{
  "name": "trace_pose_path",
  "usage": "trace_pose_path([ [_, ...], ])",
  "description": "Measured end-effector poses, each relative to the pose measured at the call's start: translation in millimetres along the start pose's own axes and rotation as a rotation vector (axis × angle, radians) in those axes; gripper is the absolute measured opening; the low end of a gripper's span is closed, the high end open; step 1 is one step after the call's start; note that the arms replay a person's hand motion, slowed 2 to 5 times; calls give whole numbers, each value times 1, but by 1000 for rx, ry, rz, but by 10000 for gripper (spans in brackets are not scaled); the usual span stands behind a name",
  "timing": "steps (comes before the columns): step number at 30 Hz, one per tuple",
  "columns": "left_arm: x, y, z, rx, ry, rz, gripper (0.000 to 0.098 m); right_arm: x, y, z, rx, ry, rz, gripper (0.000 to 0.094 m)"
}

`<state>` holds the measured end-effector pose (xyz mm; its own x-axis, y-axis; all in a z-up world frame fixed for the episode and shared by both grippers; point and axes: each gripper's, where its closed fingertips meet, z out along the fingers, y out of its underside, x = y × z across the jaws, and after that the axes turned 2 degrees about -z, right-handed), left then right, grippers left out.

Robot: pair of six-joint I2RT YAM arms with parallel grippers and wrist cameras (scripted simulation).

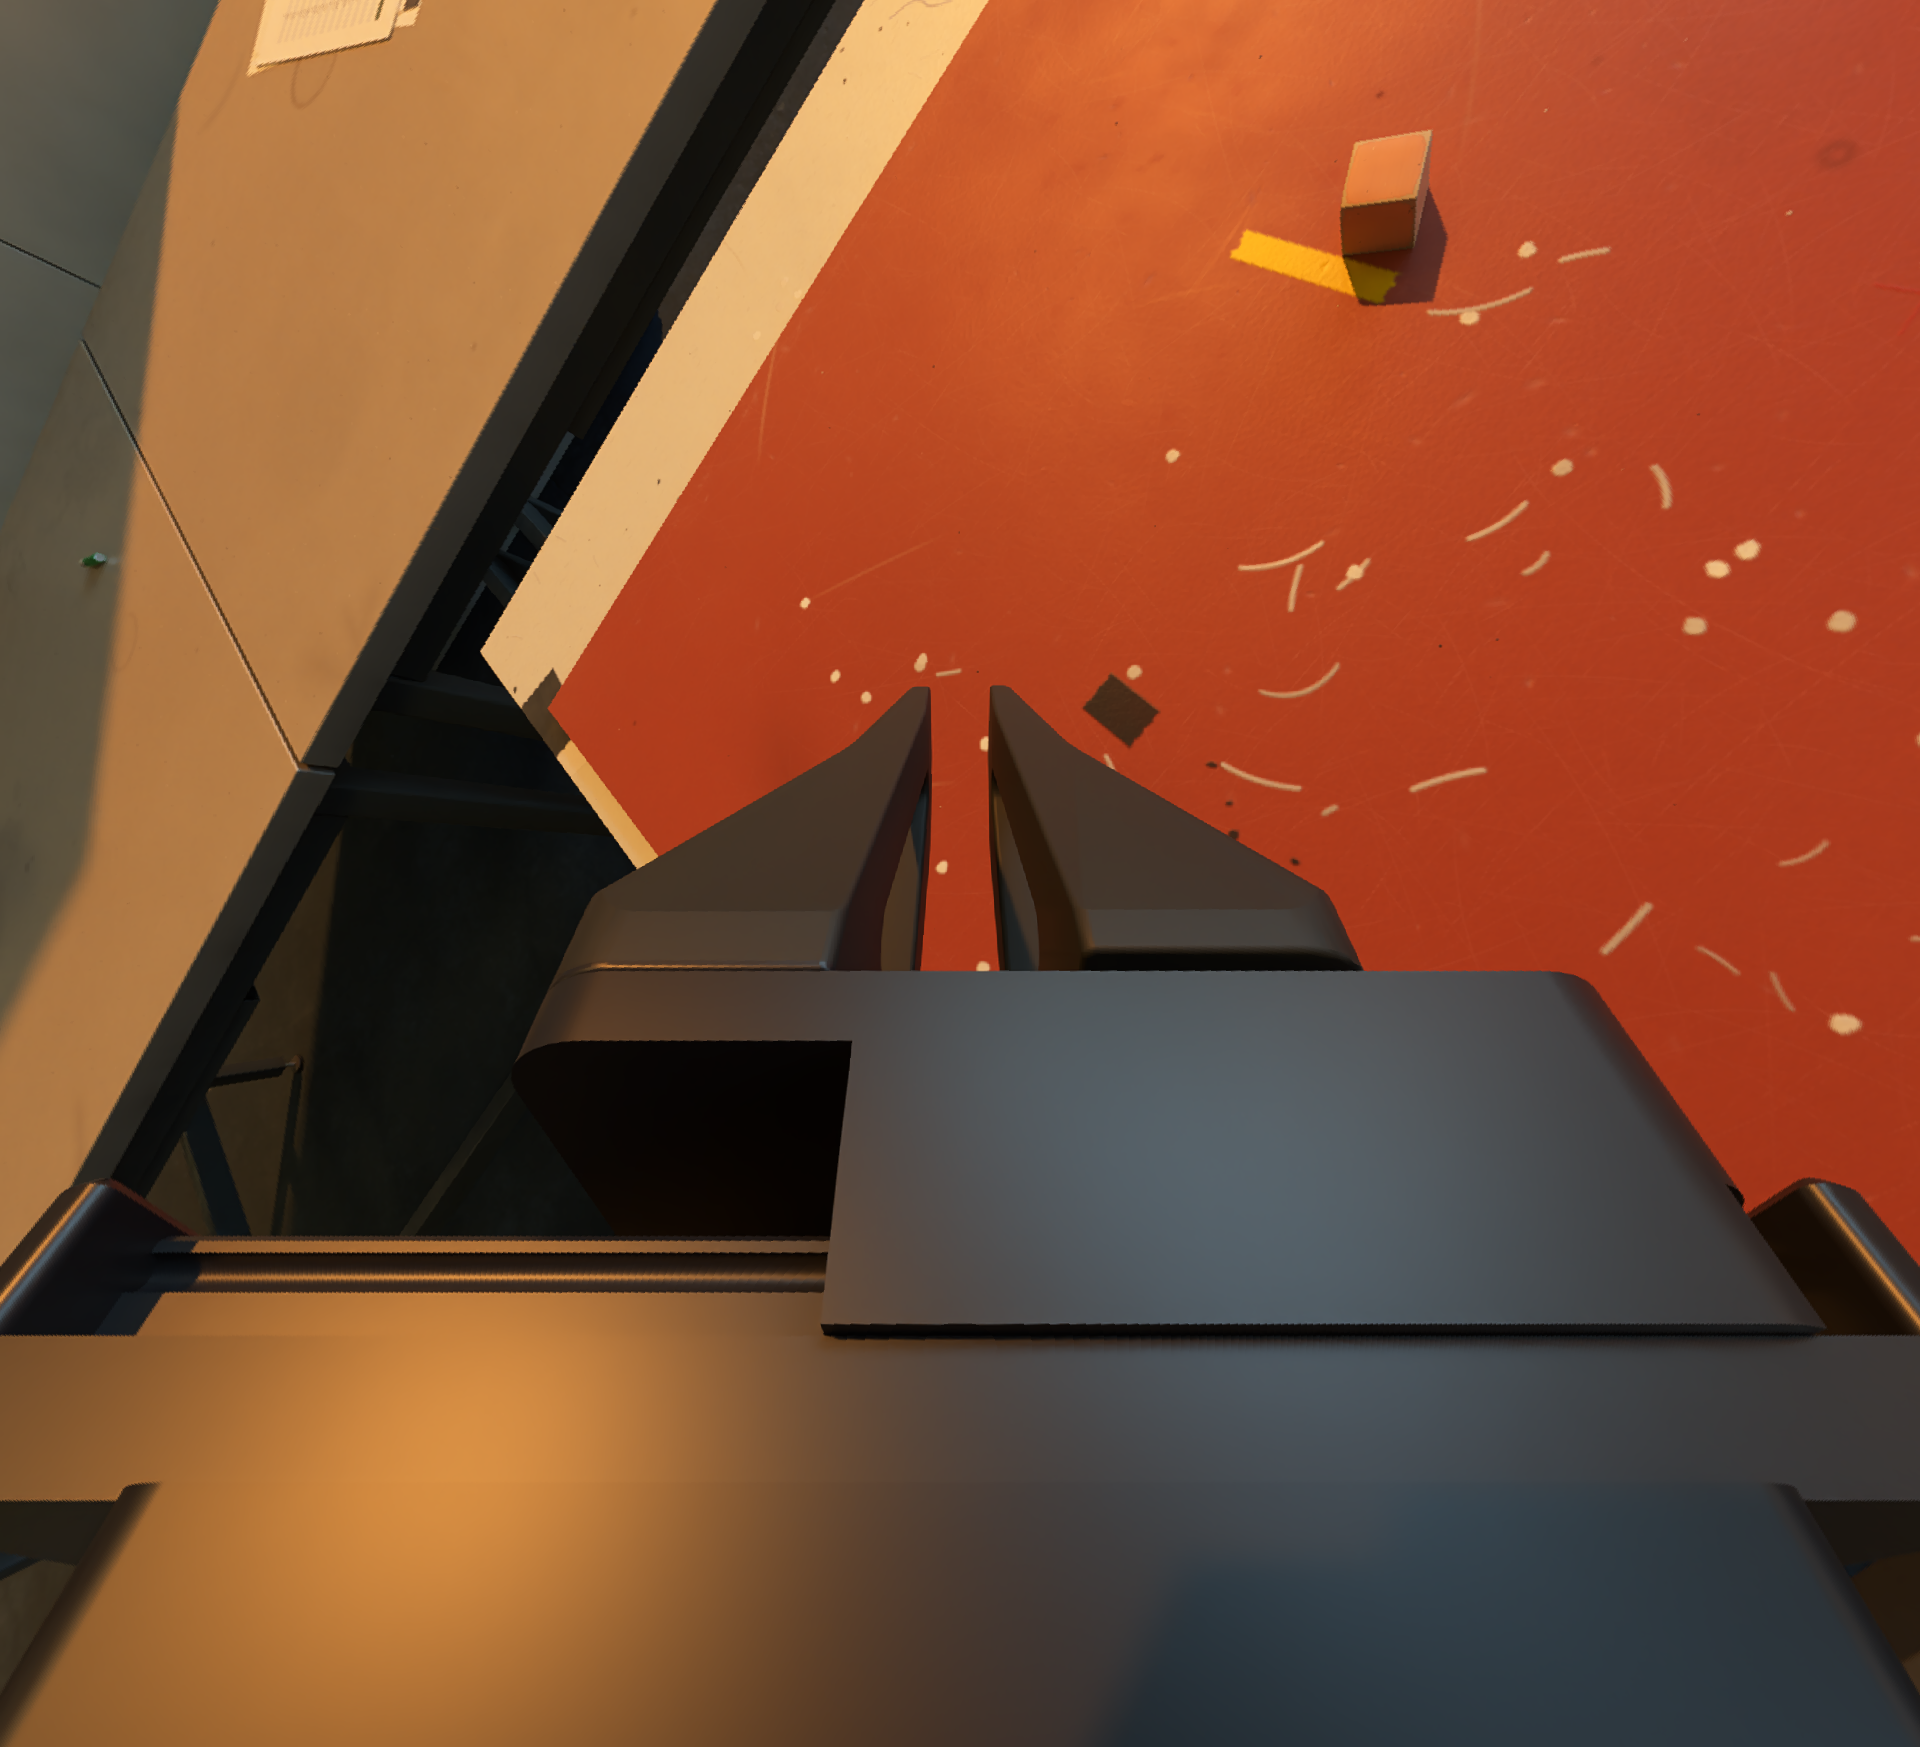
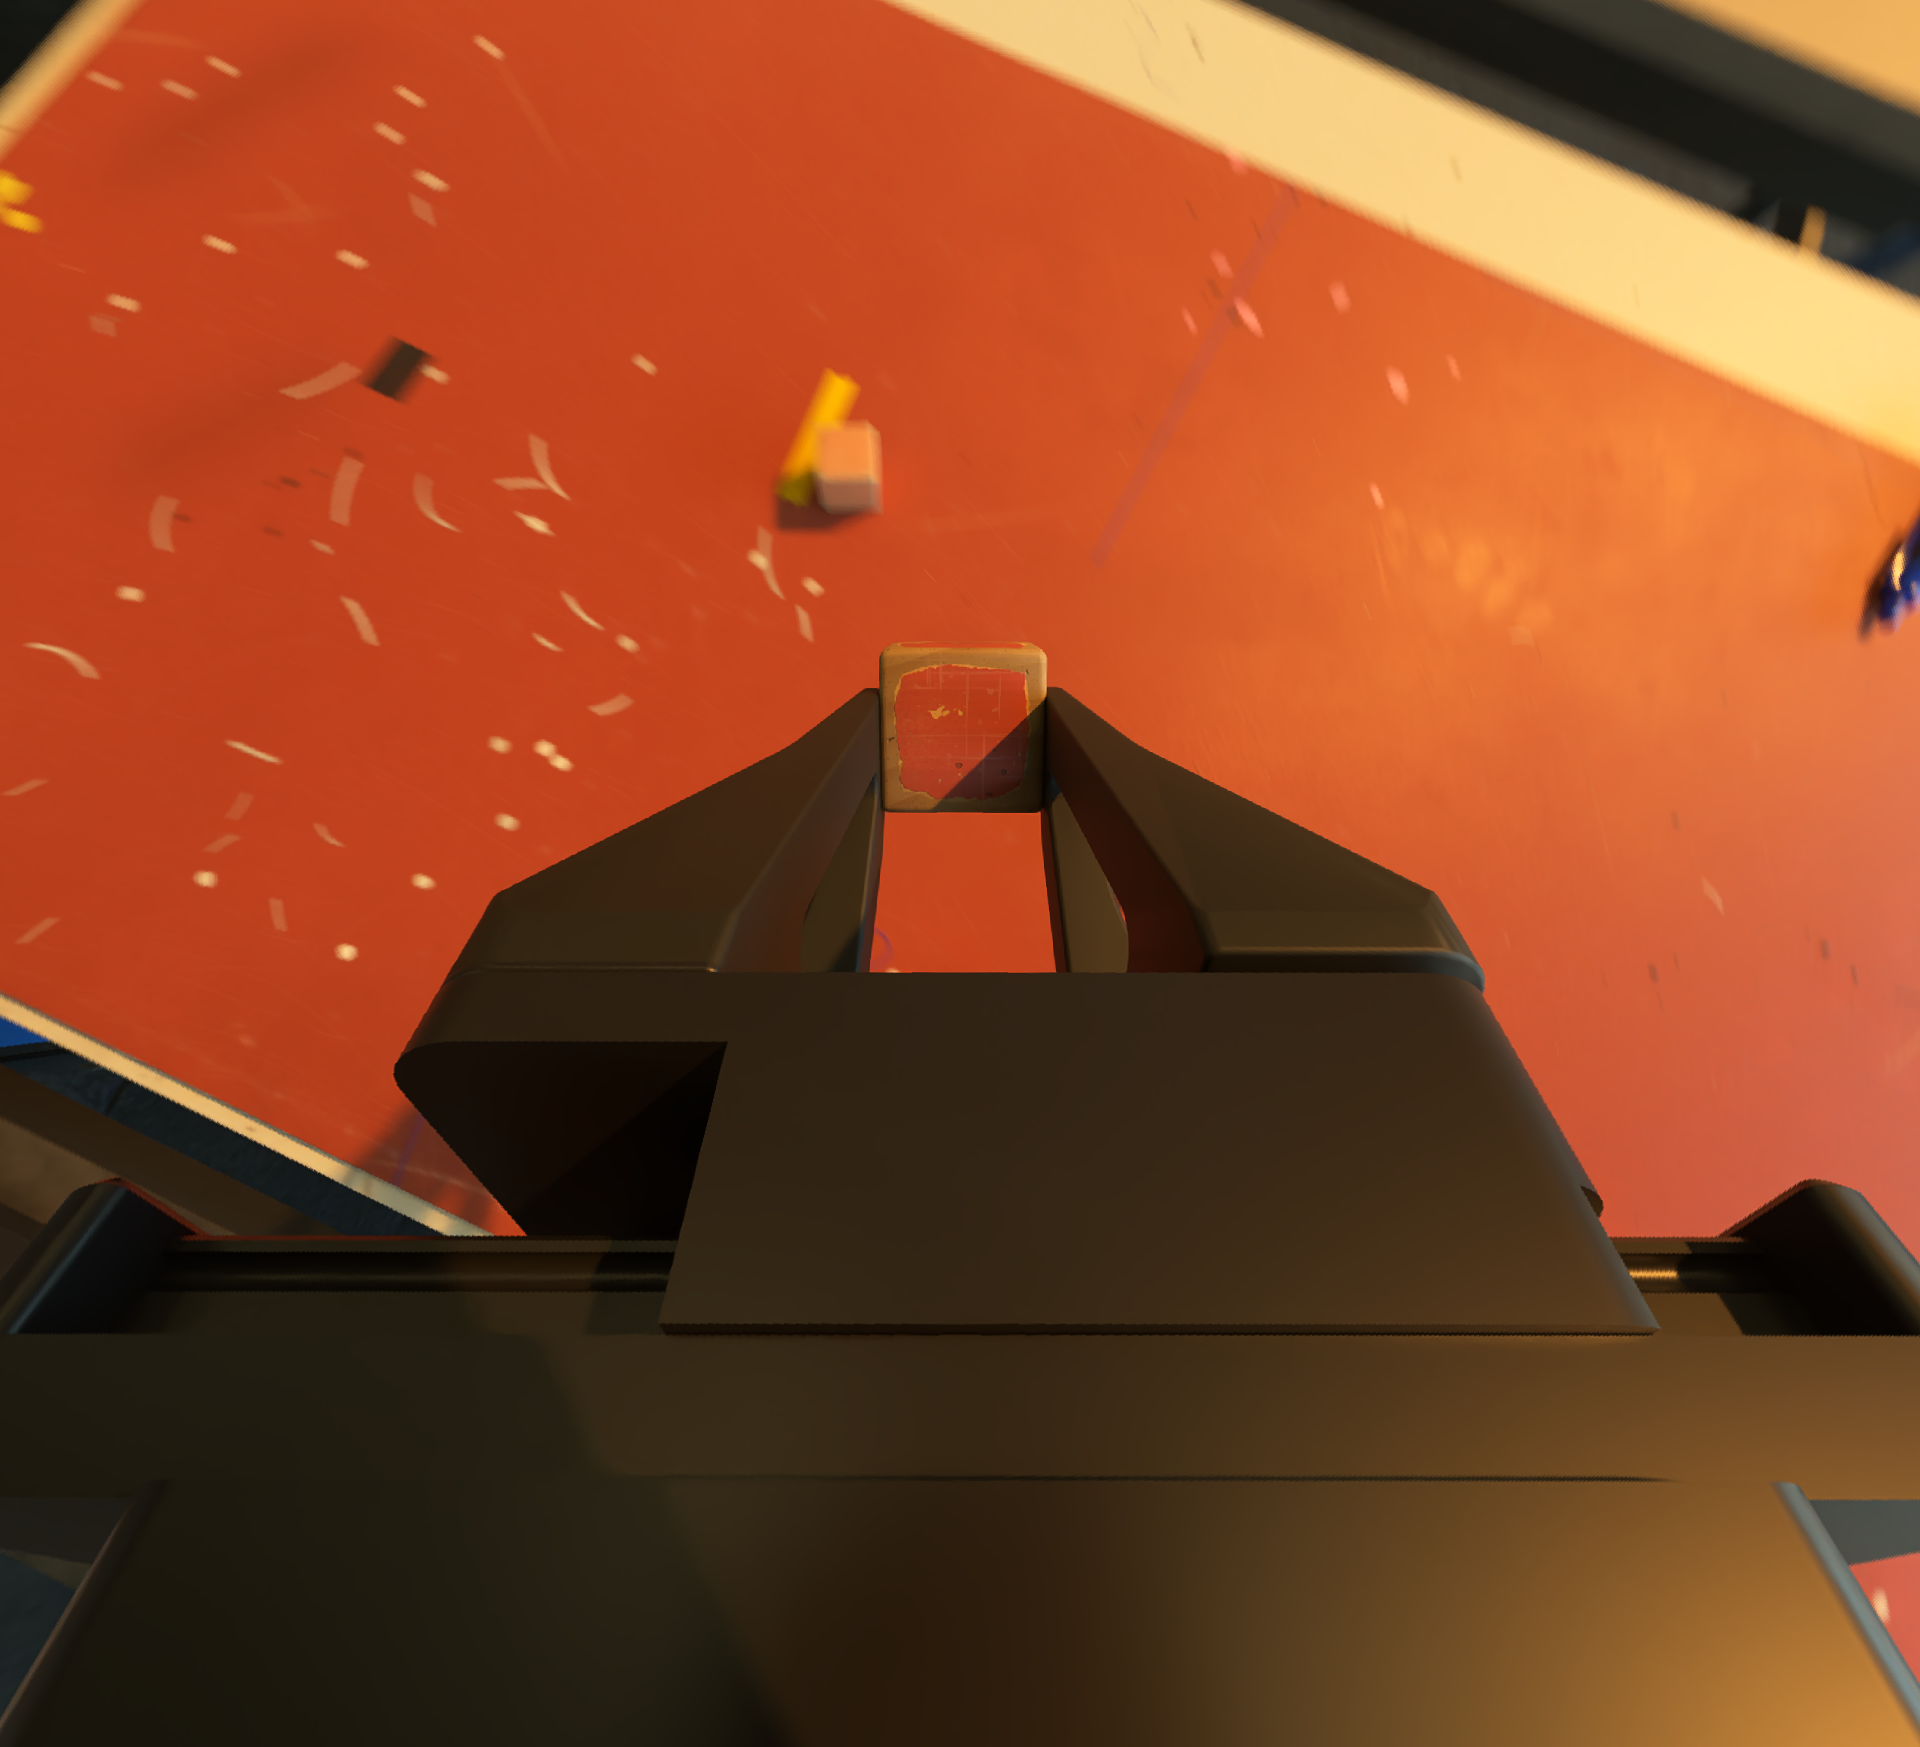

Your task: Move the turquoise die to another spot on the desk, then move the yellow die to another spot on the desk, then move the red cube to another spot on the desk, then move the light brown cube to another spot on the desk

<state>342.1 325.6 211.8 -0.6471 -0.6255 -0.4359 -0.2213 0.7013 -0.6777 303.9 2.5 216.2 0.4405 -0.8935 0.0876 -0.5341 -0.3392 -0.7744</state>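
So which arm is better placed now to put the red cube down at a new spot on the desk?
The right. Its pincer is shut on the worn red cube with tan edges, held above the orange desk surface. The left pincer is nearly shut, holds nothing, and hangs near the desk's edge.

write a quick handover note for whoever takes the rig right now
Right gripper: shut on the red cube, held above the desk.
Left gripper: empty, fingers nearly together, over the desk's corner.
Light brown cube: on the desk, at the end of a yellow tape strip, apart from both grippers.
Turquoise and yellow dice: not in view, so their moves cannot be checked here.
Left: set the red cube down at a new spot, then move the light brown cube.
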Motion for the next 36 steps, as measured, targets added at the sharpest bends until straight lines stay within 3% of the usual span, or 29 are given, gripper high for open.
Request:
trace_pose_path([
  [6, 1, -1, 0, 2, 1, 5, 93, 60, 82, 16, -226, 53, 170, 250],
  [15, 5, -2, 1, -4, 5, 12, 92, 72, 167, 40, -374, 2, 256, 250],
  [23, 8, 0, 6, -20, 9, 24, 92, 70, 195, 52, -435, 5, 253, 250],
  [36, 10, 1, 10, -40, 4, 29, 99, 68, 211, 59, -489, 6, 230, 250],
])
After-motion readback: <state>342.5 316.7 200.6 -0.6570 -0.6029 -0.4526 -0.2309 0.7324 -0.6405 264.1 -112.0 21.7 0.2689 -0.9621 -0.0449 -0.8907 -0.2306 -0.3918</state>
